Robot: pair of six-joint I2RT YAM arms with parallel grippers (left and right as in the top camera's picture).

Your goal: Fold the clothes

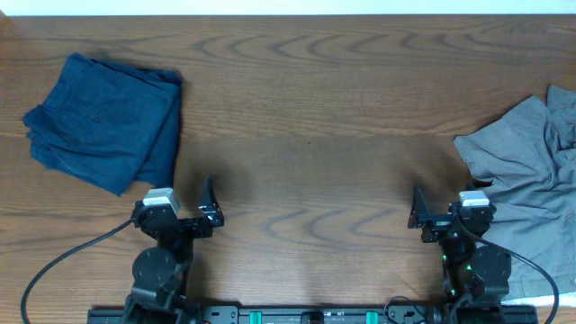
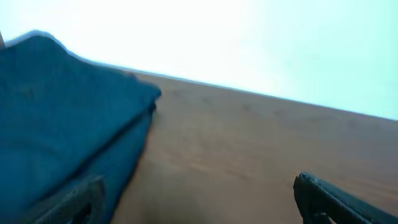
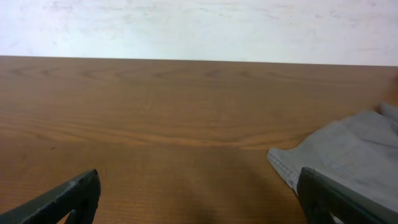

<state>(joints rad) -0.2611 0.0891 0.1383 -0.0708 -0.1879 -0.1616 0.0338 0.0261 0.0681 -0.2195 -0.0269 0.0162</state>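
Dark navy shorts [image 1: 103, 121] lie folded in a neat stack at the table's back left; the left wrist view shows them as a blue mass [image 2: 56, 118] ahead and to the left. A light grey garment [image 1: 531, 171] lies crumpled at the right edge, and its hem [image 3: 348, 149] reaches in front of my right finger. My left gripper [image 1: 180, 193] hovers open just below the shorts' near corner, with nothing between its fingers [image 2: 196, 190]. My right gripper [image 1: 447, 202] is open and empty too [image 3: 199, 186], just left of the grey garment.
The wooden table [image 1: 306, 117] stretches bare between the two garments. Both arm bases and their cables sit along the front edge. A pale wall runs behind the far edge.
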